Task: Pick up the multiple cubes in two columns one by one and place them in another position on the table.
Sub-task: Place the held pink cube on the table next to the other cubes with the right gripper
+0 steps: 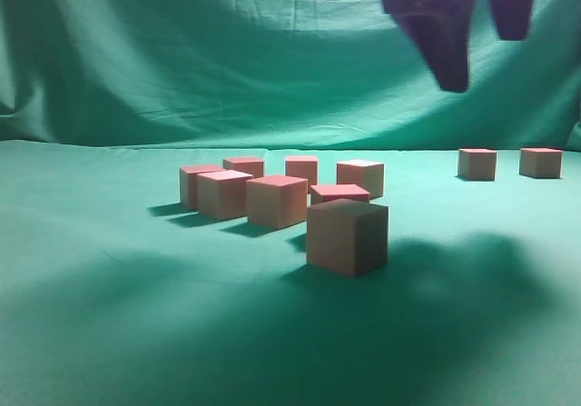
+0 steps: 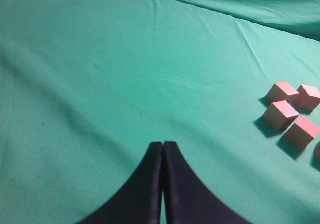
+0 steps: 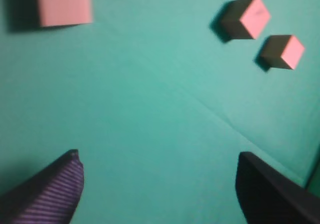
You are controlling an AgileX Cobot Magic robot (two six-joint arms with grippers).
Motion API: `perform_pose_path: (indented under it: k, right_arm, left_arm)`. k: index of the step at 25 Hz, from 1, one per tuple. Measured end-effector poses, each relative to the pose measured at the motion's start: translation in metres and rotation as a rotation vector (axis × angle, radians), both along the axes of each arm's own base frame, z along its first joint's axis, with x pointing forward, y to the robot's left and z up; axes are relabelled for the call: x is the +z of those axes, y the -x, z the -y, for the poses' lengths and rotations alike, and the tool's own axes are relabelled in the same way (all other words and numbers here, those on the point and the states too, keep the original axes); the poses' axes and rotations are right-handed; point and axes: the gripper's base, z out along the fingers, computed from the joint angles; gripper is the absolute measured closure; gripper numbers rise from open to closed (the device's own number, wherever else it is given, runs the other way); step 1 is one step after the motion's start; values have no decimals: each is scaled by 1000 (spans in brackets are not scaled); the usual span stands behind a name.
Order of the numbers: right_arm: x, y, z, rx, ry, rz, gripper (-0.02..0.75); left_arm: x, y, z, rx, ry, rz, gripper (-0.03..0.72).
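Nearest my lens, the right gripper (image 3: pixel 159 184) hangs high over the table (image 1: pixel 91 333) with jaws spread wide and nothing between them, which I read as a release or a lift-off. Below and ahead of it sit two cubes (image 3: pixel 245 17), set apart from the main cluster (image 1: pixel 277 201), probably still waiting to be moved. Further off, my left gripper (image 2: pixel 163 149) idles with its fingers pressed together, keeping clear.
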Motion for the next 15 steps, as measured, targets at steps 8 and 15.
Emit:
perform_pose_path:
  k: [8, 15]
  right_arm:
    - [4, -57, 82, -392, -371, -31, 149]
    - [-24, -107, 107, -464, -504, -32, 149]
  left_arm:
    - [0, 0, 0, 0, 0, 0, 688]
    - [0, 0, 0, 0, 0, 0, 688]
